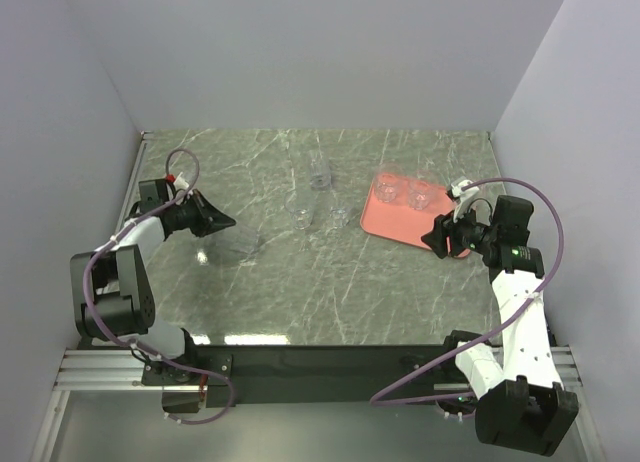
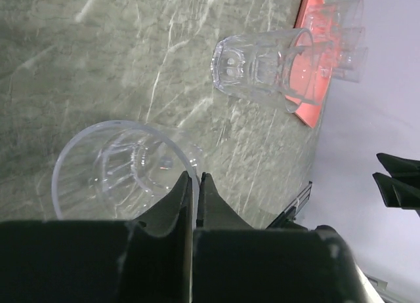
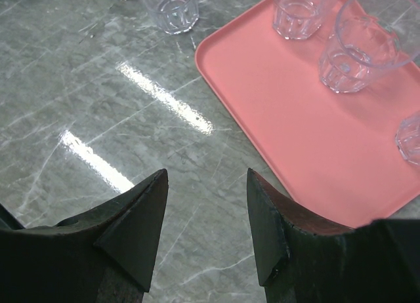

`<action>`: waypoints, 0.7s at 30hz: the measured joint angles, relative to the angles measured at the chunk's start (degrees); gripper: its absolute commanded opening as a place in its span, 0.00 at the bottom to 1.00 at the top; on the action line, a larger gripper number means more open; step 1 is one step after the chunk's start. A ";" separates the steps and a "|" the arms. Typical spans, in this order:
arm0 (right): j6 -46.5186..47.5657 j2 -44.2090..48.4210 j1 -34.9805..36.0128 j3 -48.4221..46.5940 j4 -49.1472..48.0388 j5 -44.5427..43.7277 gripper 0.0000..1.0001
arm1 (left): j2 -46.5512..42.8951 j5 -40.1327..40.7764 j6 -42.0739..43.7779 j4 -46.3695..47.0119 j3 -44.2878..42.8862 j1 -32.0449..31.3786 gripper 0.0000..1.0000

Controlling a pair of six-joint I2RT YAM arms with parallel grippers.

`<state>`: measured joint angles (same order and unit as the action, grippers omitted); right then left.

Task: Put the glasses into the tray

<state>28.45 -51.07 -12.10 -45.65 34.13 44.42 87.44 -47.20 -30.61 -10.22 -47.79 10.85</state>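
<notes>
My left claw point(image 2: 195, 180) is pinched shut on the thin rim of a clear, faceted glass point(image 2: 111, 175), whose round mouth faces my wrist. My right claw point(image 3: 205, 224) hangs apart above the glossy grey-green marbled tabletop point(image 3: 98, 100), beside the smooth salmon tray point(image 3: 295, 132). Clear tumblers point(image 3: 298, 11) stand upright on it. Pale lilac walls point(image 1: 320, 52) rise beyond.

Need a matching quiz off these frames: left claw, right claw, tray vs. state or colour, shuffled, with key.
Things:
1. left claw
2. right claw
3. tray

States:
A. salmon-pink, tumblers standing in it
B. open, empty
C. shut on the rim of a glass

Pairs: 1-C, 2-B, 3-A
</notes>
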 measured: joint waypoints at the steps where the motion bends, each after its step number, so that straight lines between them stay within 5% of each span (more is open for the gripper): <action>1: -0.02 0.00 -0.07 0.00 0.00 0.00 0.58 | -0.24 -0.02 0.02 0.02 0.00 0.00 0.01; 9: 0.00 -0.02 -0.37 0.00 0.02 0.00 0.59 | -7.72 0.61 3.19 -1.22 0.22 -2.69 0.01; 21: 0.02 -0.52 -0.92 0.00 0.22 0.50 0.59 | -17.09 5.09 10.58 -0.79 1.42 -24.52 0.01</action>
<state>28.47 -51.59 -13.02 -45.65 34.35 44.93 70.35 -42.11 -20.03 -11.00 -46.37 -13.67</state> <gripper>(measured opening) 0.585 0.037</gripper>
